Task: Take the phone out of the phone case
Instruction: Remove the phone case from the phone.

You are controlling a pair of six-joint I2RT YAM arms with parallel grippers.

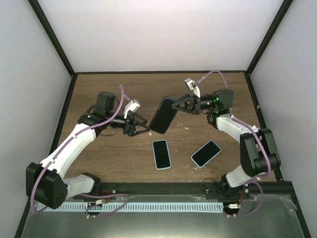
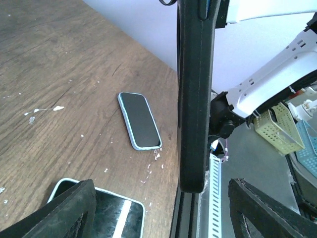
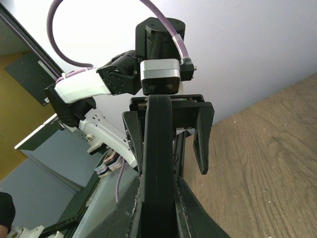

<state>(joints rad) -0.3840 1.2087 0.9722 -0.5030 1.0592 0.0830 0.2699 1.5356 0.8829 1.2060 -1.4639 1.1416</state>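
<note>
A black phone in its phone case (image 1: 164,115) hangs tilted above the middle of the table. My right gripper (image 1: 177,105) is shut on its upper end. The right wrist view shows it edge-on as a black slab (image 3: 158,163) pinched between my right gripper's (image 3: 158,218) fingers. My left gripper (image 1: 142,127) stands open at the lower end. Its fingers (image 3: 203,139) straddle the slab, and no grip on it shows. From the left wrist, that lower end (image 2: 194,99) hangs between my open left gripper's (image 2: 163,210) fingertips. I cannot tell phone from case.
Two phones in light-blue cases lie face up on the wooden table, one near the middle (image 1: 161,153) and one to its right (image 1: 205,153). The left wrist view shows one (image 2: 139,120) ahead and one (image 2: 106,210) under the left finger. White walls and a black frame (image 1: 54,44) enclose the table.
</note>
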